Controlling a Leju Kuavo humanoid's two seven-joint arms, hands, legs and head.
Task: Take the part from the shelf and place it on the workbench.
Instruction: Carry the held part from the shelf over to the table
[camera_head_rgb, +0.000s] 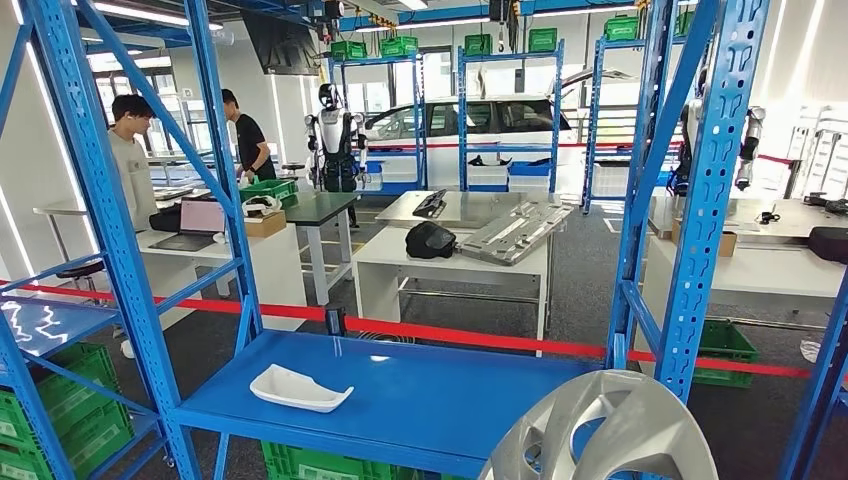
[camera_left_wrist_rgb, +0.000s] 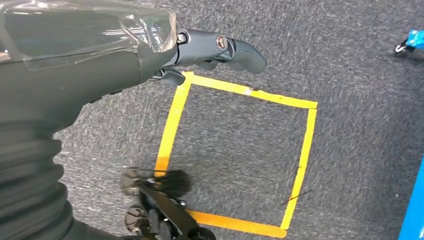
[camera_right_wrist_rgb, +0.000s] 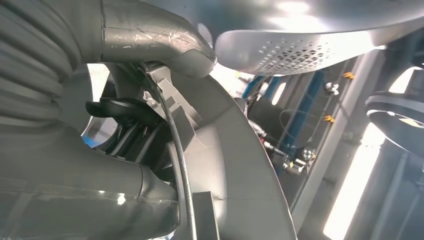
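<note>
Blue shelf (camera_head_rgb: 420, 400) edge: right robot hand (camera_right_wrist_rgb: 125, 135) grips wheel cover (camera_head_rgb: 610, 430); left robot hand (camera_left_wrist_rgb: 200, 55) empty.

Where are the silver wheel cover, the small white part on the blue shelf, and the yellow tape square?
silver wheel cover (camera_head_rgb: 610, 430), head view, on a spoke near its middle.
white part (camera_head_rgb: 298, 389), head view, on its shallow middle.
yellow tape square (camera_left_wrist_rgb: 172, 122), left wrist view, on one side strip.

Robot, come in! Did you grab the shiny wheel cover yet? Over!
Right robot hand grips silver wheel cover at blue shelf. Left robot hand empty, hanging over floor. White part lies on shelf.
</note>
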